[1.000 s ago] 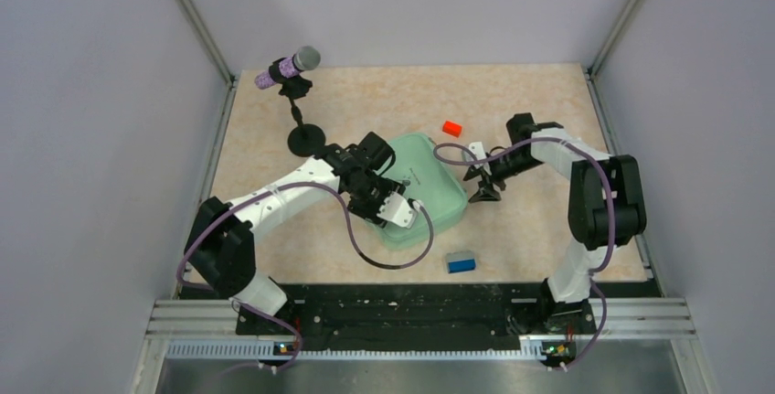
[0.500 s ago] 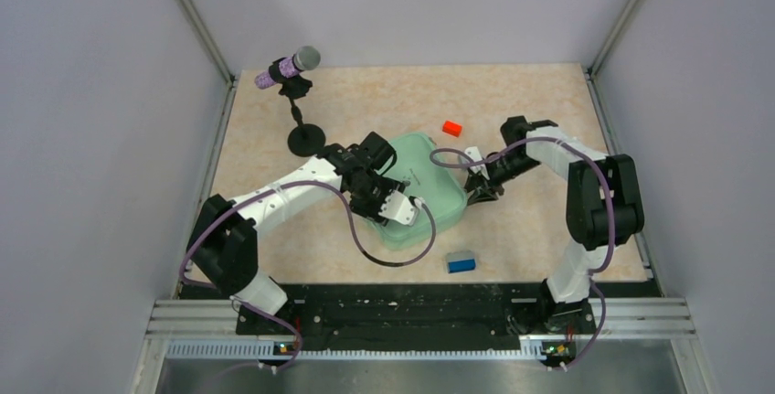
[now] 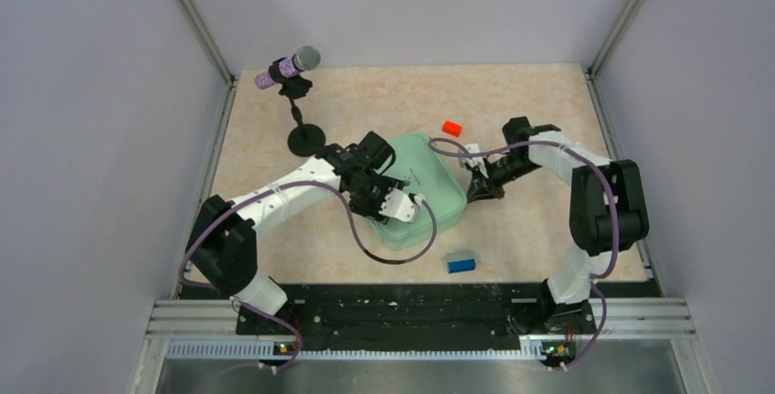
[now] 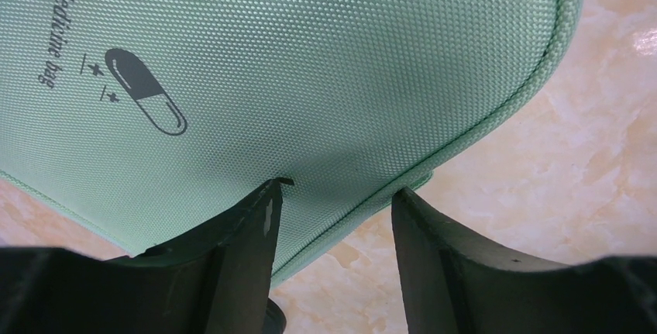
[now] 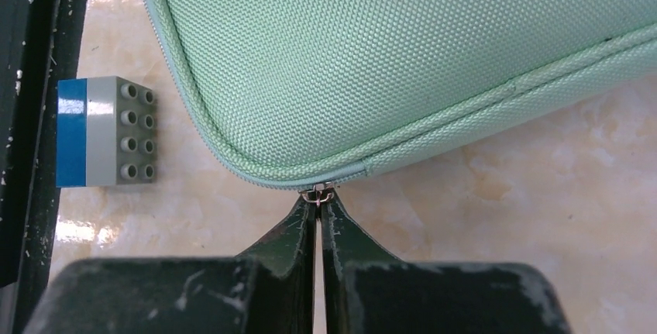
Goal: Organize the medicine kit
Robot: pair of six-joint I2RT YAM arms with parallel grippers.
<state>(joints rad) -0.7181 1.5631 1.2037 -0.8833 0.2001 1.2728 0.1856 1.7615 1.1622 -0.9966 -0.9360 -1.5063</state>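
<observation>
Mint-green woven-fabric medicine kit (image 3: 429, 184), square with rounded corners, lies flat on the beige marbled desk (image 3: 530, 101), lid up, with a dark pill icon (image 4: 145, 91) showing beside the words "Medicine bag". Over the kit's near corner, the left tool (image 4: 337, 202) has its jaws spread wide. One dark finger (image 4: 252, 229) touches the lid, the other sits out by the piped edge, and nothing is held. At the kit's right edge, the right tool (image 5: 319, 204) is down low with its jaws squeezed together, pinching the small metal zipper pull (image 5: 319, 192) at the rounded corner seam. Off the kit's near right corner, clear of it, lies a blue-and-grey studded plastic brick (image 5: 101, 131). Beyond the kit's far right corner is a small orange-red block (image 3: 451, 127), not touching it. Off the kit's far left side stands a grey-headed microphone (image 3: 291, 68) on a black round-based stand.
</observation>
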